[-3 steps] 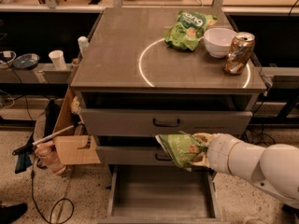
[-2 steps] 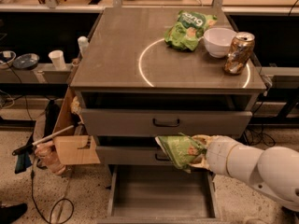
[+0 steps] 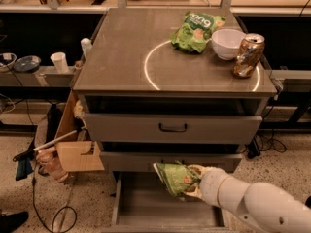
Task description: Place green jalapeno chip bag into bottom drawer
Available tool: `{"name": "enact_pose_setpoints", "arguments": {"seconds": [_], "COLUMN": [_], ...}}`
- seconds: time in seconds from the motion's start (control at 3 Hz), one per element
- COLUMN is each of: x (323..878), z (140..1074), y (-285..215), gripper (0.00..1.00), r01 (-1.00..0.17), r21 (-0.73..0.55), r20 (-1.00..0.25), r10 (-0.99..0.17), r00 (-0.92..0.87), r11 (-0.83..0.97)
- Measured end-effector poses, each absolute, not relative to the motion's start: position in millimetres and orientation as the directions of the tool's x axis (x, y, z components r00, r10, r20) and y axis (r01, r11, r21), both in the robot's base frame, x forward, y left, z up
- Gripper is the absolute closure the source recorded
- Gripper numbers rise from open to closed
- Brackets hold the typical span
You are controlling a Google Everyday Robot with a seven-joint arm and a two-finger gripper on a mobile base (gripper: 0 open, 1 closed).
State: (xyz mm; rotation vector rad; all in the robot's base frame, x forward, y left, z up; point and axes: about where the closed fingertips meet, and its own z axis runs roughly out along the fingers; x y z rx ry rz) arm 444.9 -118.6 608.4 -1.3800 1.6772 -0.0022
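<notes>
The jaws of the robot's two-finger gripper [image 3: 194, 184], at the end of a white arm reaching in from the lower right, are clenched on the right end of a dull olive-green glossy chip bag [image 3: 174, 177]. The bag hangs in the air just in front of the grey middle drawer [image 3: 126, 161] and above the shallow grey metal bottom drawer [image 3: 146, 215], which stands pulled open below it. The bag looks light, soft and crinkly; its slick film is likely to slip or crumple, and the chips inside would crush easily. A gentle pinch at an end or seam seems a safer hold than squeezing the puffed middle. The bag is not yet inside the tray, so lowering and release appear to be what remains. Above, the wide grey top drawer with a black curved handle [image 3: 173, 127] faces the camera. On the grey metal table [image 3: 116, 57] sit a brighter green chip bag with white letters [image 3: 197, 30], a white bowl [image 3: 227, 43] and a dented bronze-coloured can [image 3: 248, 55], the bowl just beside the can.
</notes>
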Motion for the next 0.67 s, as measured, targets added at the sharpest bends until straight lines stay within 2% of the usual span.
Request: {"name": "enact_pose_setpoints", "arguments": {"seconds": [0.67], "x": [421.9], "z": [487.7], "y": [-94.4], "gripper": [1.00], "r01": [-0.744], "r21": [-0.504], "r20": [-0.623], "r10": [-0.781], "r00": [-0.038], "r11": [0.438]}}
